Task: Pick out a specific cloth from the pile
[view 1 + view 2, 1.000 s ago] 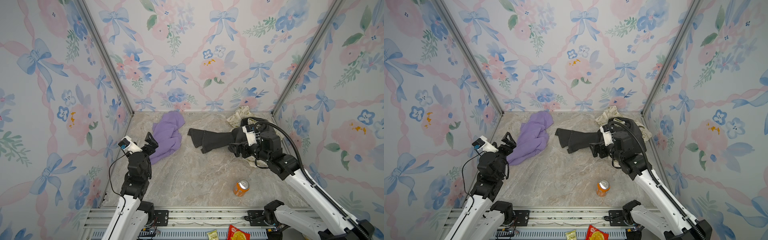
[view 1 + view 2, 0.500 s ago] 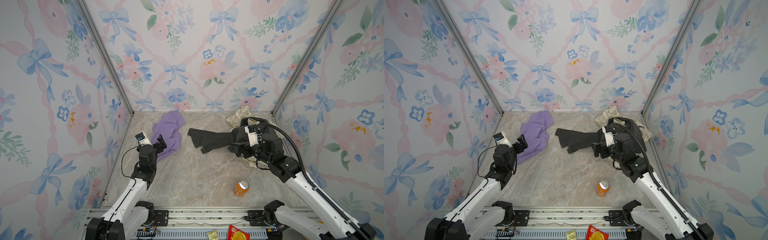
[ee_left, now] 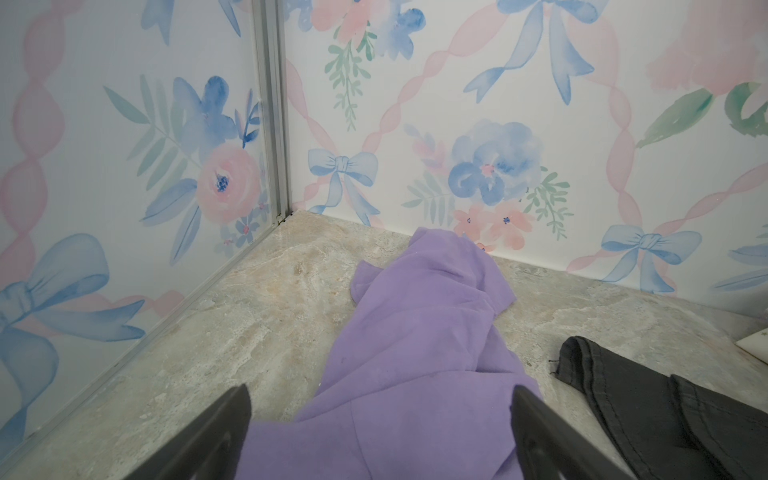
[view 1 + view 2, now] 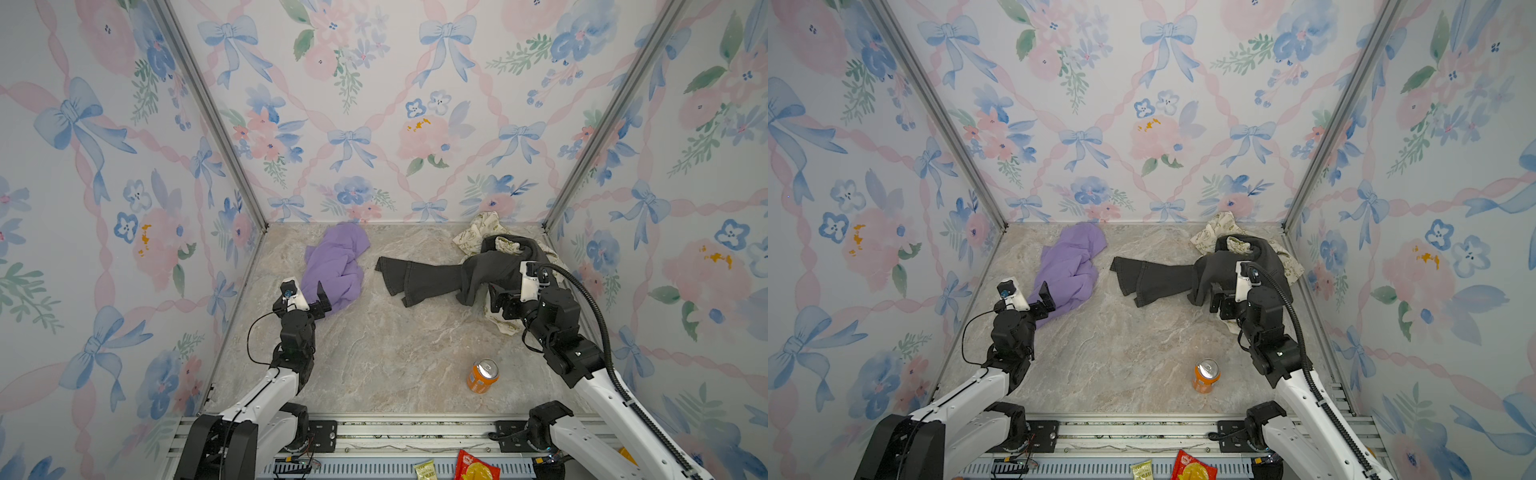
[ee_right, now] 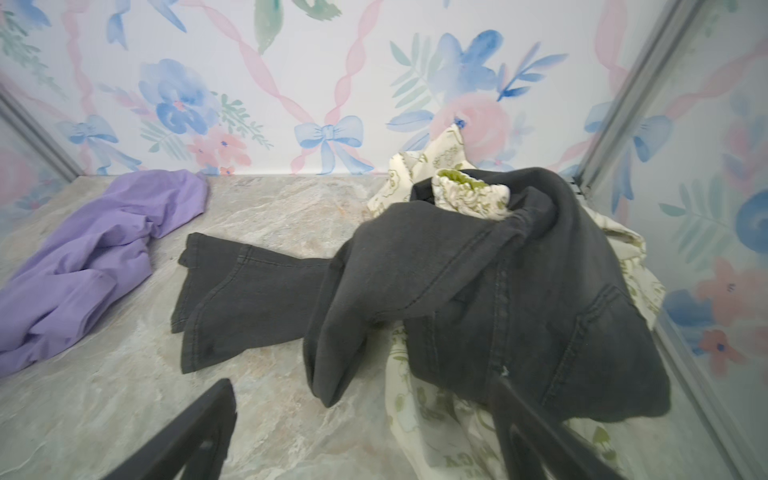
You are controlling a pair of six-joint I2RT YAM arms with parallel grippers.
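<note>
Cloth: the lavender cloth lies crumpled on the marble floor at the back left, apart from the pile.
Left gripper: spread wide, nothing held; the cloth's near edge lies between its fingers.
Right gripper: also wide and empty, poised at the pile's near side.
Step in hand: judged to be the grasp on the lavender cloth.
Done well: a thick fold should be chosen and the fingers lowered almost to the floor, so that purple fabric only is closed on.
Edges: the side wall runs close by; the dark trousers end near the cloth, not touching it.
Open room: bare floor is offered in the middle. The orange can stands well apart.
</note>
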